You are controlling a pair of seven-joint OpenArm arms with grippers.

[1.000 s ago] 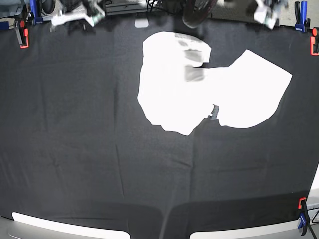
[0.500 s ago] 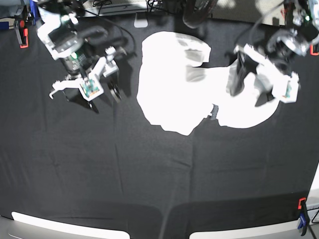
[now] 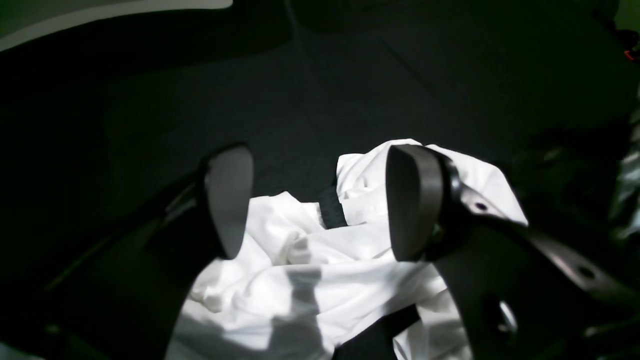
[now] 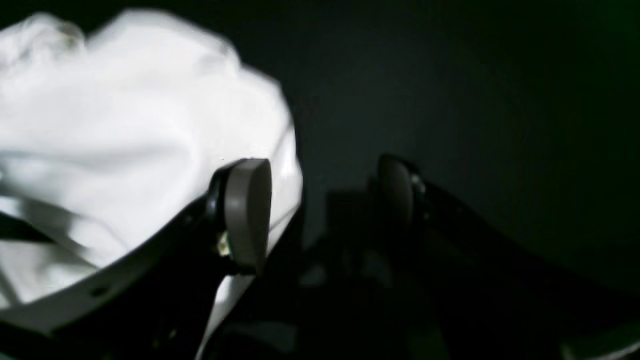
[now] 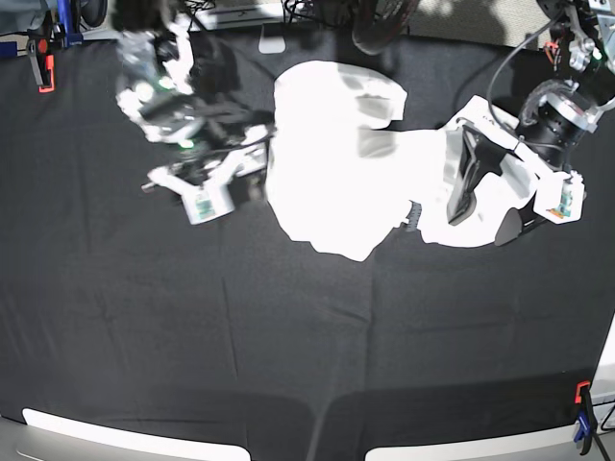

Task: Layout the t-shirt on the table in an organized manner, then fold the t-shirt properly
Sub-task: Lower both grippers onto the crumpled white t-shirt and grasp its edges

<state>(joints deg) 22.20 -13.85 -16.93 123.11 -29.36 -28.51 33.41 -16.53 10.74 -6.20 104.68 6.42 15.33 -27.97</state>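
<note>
The white t-shirt [image 5: 332,163] lies crumpled on the black table [image 5: 288,336], right of centre and toward the far side; no print shows. My left gripper [image 5: 482,221] hovers open over the shirt's right lobe. In the left wrist view its fingers [image 3: 227,200] straddle wrinkled white cloth [image 3: 310,270] without pinching it. My right gripper [image 5: 245,173], blurred by motion, is at the shirt's left edge. In the right wrist view it [image 4: 320,205] stands open over black cloth, with the t-shirt [image 4: 125,125] just to the left of one finger.
Orange-and-blue clamps hold the cloth at the far left [image 5: 43,62], far right [image 5: 605,82] and near right [image 5: 581,418] corners. Cables and equipment line the far edge [image 5: 269,14]. Bare black cloth spreads across the near half.
Both arms swung in from the far edge. The right gripper moved rightward to the shirt's left edge; the left gripper stayed over the shirt's right lobe. The shirt has not moved.
</note>
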